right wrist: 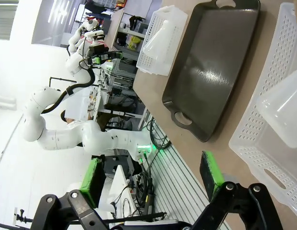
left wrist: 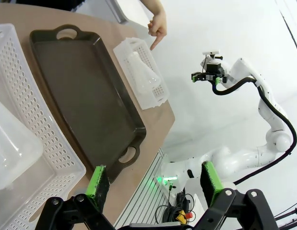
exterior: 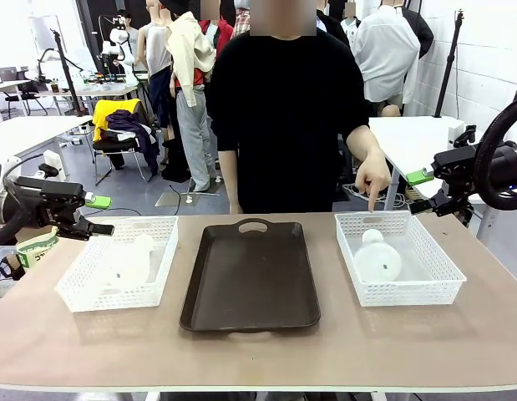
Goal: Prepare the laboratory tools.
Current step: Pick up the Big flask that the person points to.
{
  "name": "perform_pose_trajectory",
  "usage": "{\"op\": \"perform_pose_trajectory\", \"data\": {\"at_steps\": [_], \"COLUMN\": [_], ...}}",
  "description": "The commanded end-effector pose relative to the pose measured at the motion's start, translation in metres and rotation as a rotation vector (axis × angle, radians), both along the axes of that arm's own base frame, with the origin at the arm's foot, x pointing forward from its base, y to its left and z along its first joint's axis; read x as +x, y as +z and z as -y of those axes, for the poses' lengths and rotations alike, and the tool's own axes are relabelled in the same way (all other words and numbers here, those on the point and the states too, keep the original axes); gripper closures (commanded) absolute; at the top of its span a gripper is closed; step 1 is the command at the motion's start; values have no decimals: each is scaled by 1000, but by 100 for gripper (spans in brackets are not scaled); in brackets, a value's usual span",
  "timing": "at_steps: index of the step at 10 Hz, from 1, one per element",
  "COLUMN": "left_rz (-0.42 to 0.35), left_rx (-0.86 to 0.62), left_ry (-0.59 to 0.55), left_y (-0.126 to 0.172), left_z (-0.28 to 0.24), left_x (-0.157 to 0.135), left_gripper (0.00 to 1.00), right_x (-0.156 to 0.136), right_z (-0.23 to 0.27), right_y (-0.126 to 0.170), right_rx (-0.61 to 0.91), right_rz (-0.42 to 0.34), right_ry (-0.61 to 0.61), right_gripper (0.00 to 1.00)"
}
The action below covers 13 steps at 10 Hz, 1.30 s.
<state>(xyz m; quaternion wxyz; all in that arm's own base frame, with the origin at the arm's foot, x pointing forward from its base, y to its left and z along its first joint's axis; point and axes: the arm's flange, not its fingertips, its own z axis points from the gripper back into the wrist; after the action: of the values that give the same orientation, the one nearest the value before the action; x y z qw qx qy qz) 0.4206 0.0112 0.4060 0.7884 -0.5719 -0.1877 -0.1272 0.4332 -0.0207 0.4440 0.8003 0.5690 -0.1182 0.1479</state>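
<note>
At frame right you see a flask (exterior: 377,257) lying in its basket (exterior: 404,294) below the person's pointing hand (exterior: 373,178); left gripper (exterior: 99,215) and right gripper (exterior: 419,192) both hang, jaws apart

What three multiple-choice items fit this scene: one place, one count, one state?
1. Where is the dark brown tray? A. between the left basket and the right basket; B. inside a basket; C. in the person's hand.
2. How many flasks are there? A. one; B. two; C. four.
3. How are the left gripper and the right gripper? A. open, empty; B. shut on a flask; C. shut on the tray.
Answers: 1 A, a basket lies at each side. 2 B, the left flask and the right flask, one per basket. 3 A, each is spread wide, nothing held.
</note>
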Motion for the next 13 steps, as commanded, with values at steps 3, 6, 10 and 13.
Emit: {"op": "perform_pose_trajectory", "data": {"at_steps": [3, 6, 10, 13], "left_rz": [4, 4, 4, 4], "left_rx": [-7, -7, -7, -7], "left_ry": [0, 0, 0, 0], "left_y": [0, 0, 0, 0], "left_z": [-1, -1, -1, -1], "left_x": [0, 0, 0, 0], "left_gripper": [0, 0, 0, 0], "right_x": [-1, 0, 14, 53], "right_z": [-1, 0, -24, -59], "right_y": [0, 0, 57, 59], "right_rx": [10, 0, -420, -705], "right_rz": [-2, 0, -26, -138], "right_ry": [9, 0, -291, -435], "right_gripper": [0, 0, 0, 0]}}
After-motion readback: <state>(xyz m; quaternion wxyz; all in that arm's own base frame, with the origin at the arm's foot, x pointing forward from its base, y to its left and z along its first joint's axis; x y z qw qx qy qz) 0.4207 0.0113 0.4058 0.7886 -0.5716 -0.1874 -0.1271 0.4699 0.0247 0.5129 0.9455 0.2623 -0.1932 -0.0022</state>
